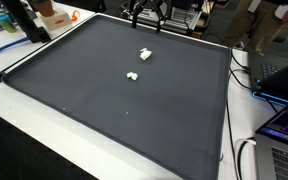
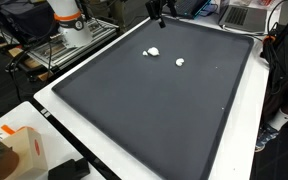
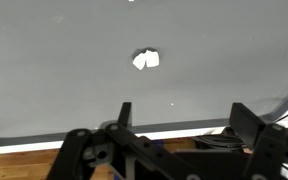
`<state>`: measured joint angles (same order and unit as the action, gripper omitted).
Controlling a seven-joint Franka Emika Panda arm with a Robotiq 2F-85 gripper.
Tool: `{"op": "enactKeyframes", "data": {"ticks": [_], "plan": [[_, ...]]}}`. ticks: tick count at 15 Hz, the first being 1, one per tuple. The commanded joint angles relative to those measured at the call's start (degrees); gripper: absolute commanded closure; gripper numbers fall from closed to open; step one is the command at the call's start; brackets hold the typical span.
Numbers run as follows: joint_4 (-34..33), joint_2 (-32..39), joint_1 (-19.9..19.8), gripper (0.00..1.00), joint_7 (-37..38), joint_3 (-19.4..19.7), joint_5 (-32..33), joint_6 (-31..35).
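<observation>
From my station I see the end effector (image 3: 182,112) with its fingers (image 3: 125,113) spread wide and nothing between them. It hangs above the far edge of the dark grey mat (image 1: 114,110) that covers most of the white tabletop (image 1: 24,120), and both exterior views show it there, up at the top of the picture (image 1: 148,17) (image 2: 160,11). The nearest thing to it is a small white piece (image 1: 145,54) lying flat on the mat, well apart from the fingers. In the wrist view that lumpy piece (image 3: 146,59) sits out ahead of the open fingers, a little to one side of their midline. A second white piece (image 1: 132,76) lies near the first but not touching it, farther from the end effector. Beside the mat I can make out a laptop (image 1: 284,125) on the tabletop, and in an exterior view an orange and white box (image 2: 22,150) at the near corner
</observation>
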<state>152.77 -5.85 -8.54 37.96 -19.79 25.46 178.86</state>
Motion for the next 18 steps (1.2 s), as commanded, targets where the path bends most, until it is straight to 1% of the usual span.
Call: {"op": "enactKeyframes", "data": {"ticks": [1, 3, 6, 10, 13, 14, 18], "plan": [[-2.5, 4.0, 1.9, 0.0, -3.1, 0.1, -1.2, -3.2], [-3.4, 5.6, 3.0, 0.0, -5.8, -0.1, -3.0, -4.5], [-5.2, 6.6, 3.5, 0.0, -8.1, -0.5, -4.8, -5.8], [-7.8, 7.2, 4.0, 0.0, -14.7, -1.8, -11.4, -10.0], [-10.6, 6.2, 3.1, 0.0, -14.2, -1.1, -12.7, -14.1], [-9.1, 6.8, 3.4, 0.0, -13.1, -1.3, -10.7, -10.9], [-9.9, 6.9, 3.3, 0.0, -13.2, -1.3, -10.7, -11.3]]}}
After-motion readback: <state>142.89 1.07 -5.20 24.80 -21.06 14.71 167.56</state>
